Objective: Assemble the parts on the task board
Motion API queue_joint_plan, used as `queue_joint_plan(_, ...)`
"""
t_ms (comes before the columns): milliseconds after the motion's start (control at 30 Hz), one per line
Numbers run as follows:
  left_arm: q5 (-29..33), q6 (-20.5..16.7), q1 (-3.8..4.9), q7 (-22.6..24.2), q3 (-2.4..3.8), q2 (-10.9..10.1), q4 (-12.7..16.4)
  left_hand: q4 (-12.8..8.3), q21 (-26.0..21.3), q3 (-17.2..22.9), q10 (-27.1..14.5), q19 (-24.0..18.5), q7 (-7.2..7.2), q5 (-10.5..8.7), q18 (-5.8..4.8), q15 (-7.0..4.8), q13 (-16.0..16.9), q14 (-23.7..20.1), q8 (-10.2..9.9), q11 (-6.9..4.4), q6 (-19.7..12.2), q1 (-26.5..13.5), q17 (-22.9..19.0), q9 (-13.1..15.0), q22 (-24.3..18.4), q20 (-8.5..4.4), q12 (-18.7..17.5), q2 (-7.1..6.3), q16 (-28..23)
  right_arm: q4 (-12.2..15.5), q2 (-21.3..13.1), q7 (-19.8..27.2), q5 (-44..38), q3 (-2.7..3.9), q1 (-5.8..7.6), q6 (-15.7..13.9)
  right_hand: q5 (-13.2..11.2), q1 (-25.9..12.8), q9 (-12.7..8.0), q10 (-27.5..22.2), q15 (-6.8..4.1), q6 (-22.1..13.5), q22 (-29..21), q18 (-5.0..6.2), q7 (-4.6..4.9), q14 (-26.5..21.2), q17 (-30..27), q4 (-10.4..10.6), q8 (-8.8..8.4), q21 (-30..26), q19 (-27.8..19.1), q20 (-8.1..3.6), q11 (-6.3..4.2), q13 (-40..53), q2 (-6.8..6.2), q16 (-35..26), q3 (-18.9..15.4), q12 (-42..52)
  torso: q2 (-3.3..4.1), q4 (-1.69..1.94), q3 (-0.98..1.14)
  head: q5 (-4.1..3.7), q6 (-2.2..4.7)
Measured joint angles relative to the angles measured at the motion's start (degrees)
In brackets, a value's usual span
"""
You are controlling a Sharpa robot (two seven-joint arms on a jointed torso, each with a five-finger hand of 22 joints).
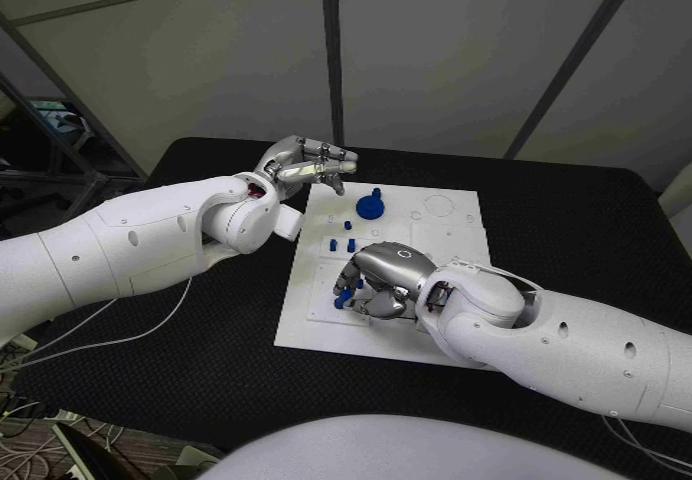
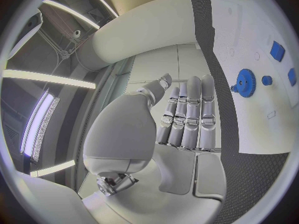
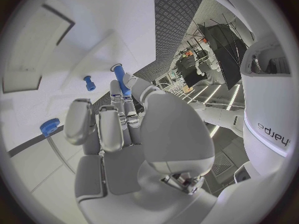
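The board (image 1: 433, 262) is a flat, matte white plate with shallow round and rectangular recesses, lying in the middle of the black surface (image 1: 577, 230), whose mat shows a fine woven grain. At the board's far end lies a blue toothed gear (image 1: 372, 207), a round disc with a raised hub; nearer the middle stand a few small blue pieces (image 1: 340, 243), two rectangular blocks and a short cylinder close together. The right robot hand (image 1: 378, 283), smooth brushed silver with a rounded, domed back, is over the board's near left part, its fingers (image 1: 351, 294) curled down around a slim blue pin (image 3: 119, 79); the right wrist view shows that pin as a straight rod with a flared top, pinched between the fingertips just above the white plate. The left robot hand (image 1: 306, 165) hangs above the board's far left corner, clear of the gear, grasping nothing; in its wrist view the segmented metal fingers (image 2: 190, 115) lie straight and side by side, the thumb apart.
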Motion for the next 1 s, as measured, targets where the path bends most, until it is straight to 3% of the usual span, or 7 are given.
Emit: queue_joint_plan(1000,0.0,0.2,0.00,0.0,0.00,0.0,0.0,0.0,-0.2,0.0,0.0,0.0,0.00,0.00,0.00,0.00,0.0,0.0,0.0,0.00,0.0,0.0,-0.1,0.0,-0.1,0.00,0.2,0.00,0.0,-0.7,1.1,-2.5,-2.8,-0.03,0.09,1.6,0.0,-0.5,0.0,0.0,0.00,0.3,-0.4,0.00,0.07,0.0,-0.5,0.0,-0.32,0.0,0.0,0.00,0.00,0.2,0.13,0.0,0.0,-0.2,-0.02,-0.03,-0.01,-0.10,-0.40)
